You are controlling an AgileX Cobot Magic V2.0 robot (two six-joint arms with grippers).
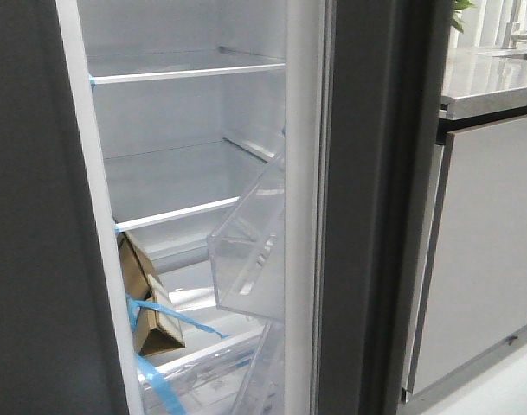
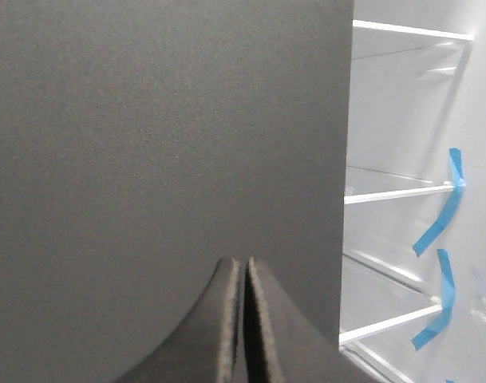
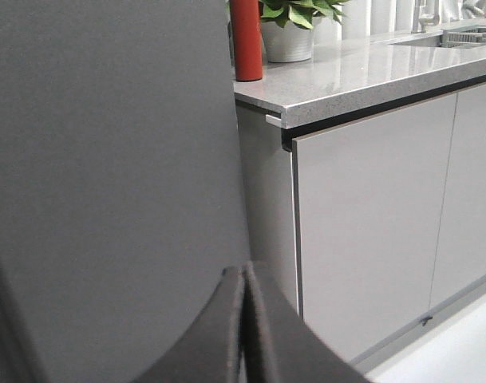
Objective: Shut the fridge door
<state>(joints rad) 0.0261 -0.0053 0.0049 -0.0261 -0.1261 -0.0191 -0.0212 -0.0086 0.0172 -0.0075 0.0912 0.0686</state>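
Note:
The fridge door stands open, seen almost edge-on right of centre as a tall dark-grey panel. Its white inner lining carries a clear plastic bin. The door's outer face fills the left of the right wrist view. My right gripper is shut and empty, close in front of that face; I cannot tell whether it touches. My left gripper is shut and empty, close to another dark-grey panel beside the open compartment. Neither gripper shows in the front view.
The other dark-grey panel with a white edge strip stands on the left. Inside are glass shelves, a brown box and blue tape. Pale grey cabinet fronts under a counter with a red cylinder stand right.

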